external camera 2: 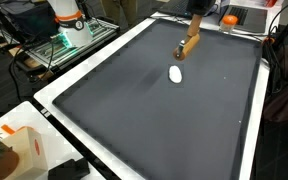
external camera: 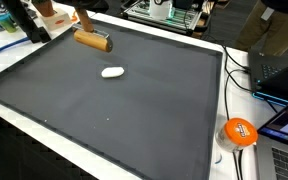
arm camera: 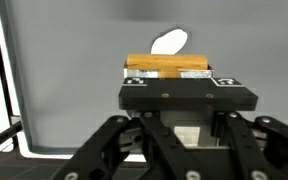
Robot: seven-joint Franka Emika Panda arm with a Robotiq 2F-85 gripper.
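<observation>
In an exterior view the arm (external camera 2: 198, 10) slants down from above; gripper (arm camera: 170, 80) high, jaws closed on a wooden object (arm camera: 169, 64)

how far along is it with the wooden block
Done: the gripper is shut on the wooden block. In hand: the block is held low over the black mat; whether it touches the mat is unclear. Left: the block is not yet released; the white oval object lies apart on the mat.
</observation>
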